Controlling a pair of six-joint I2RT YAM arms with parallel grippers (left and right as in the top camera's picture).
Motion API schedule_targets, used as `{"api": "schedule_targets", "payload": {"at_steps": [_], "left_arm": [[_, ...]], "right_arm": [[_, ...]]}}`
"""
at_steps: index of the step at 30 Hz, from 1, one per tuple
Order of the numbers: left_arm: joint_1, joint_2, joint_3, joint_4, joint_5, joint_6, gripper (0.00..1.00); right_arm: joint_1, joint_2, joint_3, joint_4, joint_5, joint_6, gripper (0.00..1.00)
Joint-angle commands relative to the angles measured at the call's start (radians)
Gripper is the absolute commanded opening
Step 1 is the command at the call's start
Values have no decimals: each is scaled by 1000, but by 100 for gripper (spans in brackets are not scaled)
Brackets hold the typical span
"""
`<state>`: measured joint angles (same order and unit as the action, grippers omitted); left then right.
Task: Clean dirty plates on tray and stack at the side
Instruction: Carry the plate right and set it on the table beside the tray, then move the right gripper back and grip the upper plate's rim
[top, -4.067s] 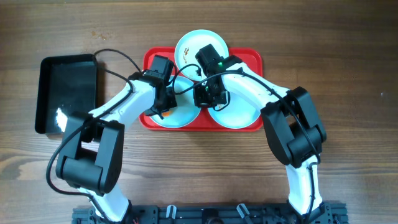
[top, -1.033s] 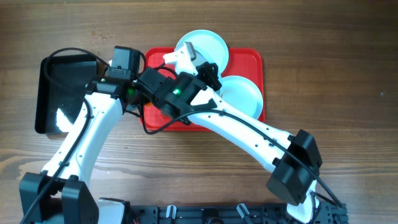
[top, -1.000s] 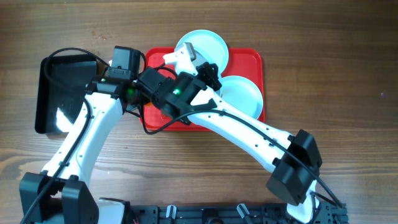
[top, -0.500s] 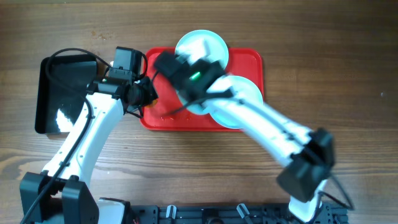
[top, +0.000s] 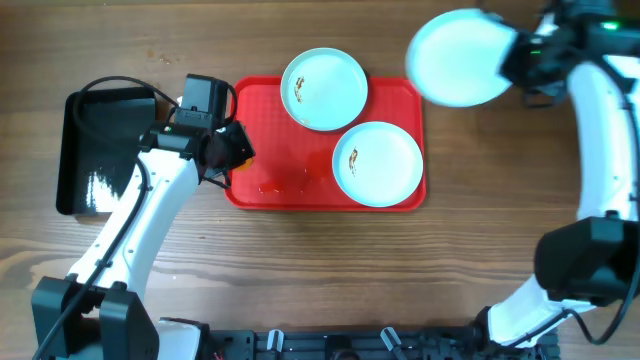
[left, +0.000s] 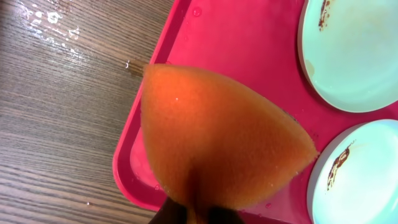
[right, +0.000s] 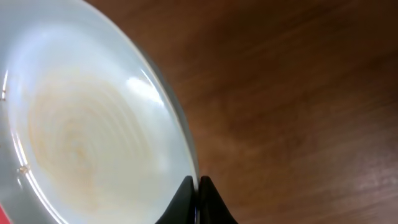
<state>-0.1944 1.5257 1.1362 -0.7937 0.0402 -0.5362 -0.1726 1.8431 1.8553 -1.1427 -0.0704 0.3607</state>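
The red tray (top: 270, 150) lies mid-table with two pale-blue plates on it, each with a brown smear. One plate (top: 323, 89) overhangs the far rim and the other (top: 377, 163) sits at the right. A third plate (top: 460, 58) is beyond the tray's far right corner, over the wood, with my right gripper (top: 515, 60) shut on its rim. In the right wrist view that plate (right: 81, 124) looks wiped, pinched at its edge by the gripper (right: 199, 186). My left gripper (top: 232, 150) hovers at the tray's left rim, shut on an orange sponge (left: 217, 137).
A black bin (top: 105, 150) stands left of the tray. Water drops (left: 50, 18) lie on the wood beside the tray's left rim, and a wet smudge (top: 285, 185) marks the tray's near left part. Both smeared plates (left: 354, 56) (left: 360, 180) show in the left wrist view.
My right arm has swung from over the tray's middle to the far right, carrying one plate off the tray. The left arm with the sponge has risen.
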Motion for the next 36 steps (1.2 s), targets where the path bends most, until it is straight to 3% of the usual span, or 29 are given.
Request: {"api": "schedule_targets", "payload": {"at_steps": [1, 10, 13, 17, 22, 26, 30, 36], "left_arm": [[-5, -3, 6, 1, 31, 4, 4], [-5, -3, 6, 24, 31, 4, 4], [-5, -3, 6, 30, 31, 5, 4], [-5, -3, 6, 39, 31, 5, 4], [-5, -3, 6, 38, 31, 5, 4], [-5, -3, 6, 44, 31, 5, 4], [-5, -3, 6, 48, 46, 4, 4], [-5, -3, 6, 48, 46, 5, 4]], "right_arm": [[-76, 40, -88, 61, -87, -18, 4], [-126, 99, -265, 223, -84, 10, 6], [-125, 114, -296, 243, -126, 16, 24], [-119, 116, -296, 242, -210, 6, 24], [-104, 114, -270, 225, -551, -156, 34], [-39, 112, -202, 192, -658, -183, 41], [131, 112, -140, 200, -508, -204, 70], [363, 138, -138, 319, -24, -124, 91]]}}
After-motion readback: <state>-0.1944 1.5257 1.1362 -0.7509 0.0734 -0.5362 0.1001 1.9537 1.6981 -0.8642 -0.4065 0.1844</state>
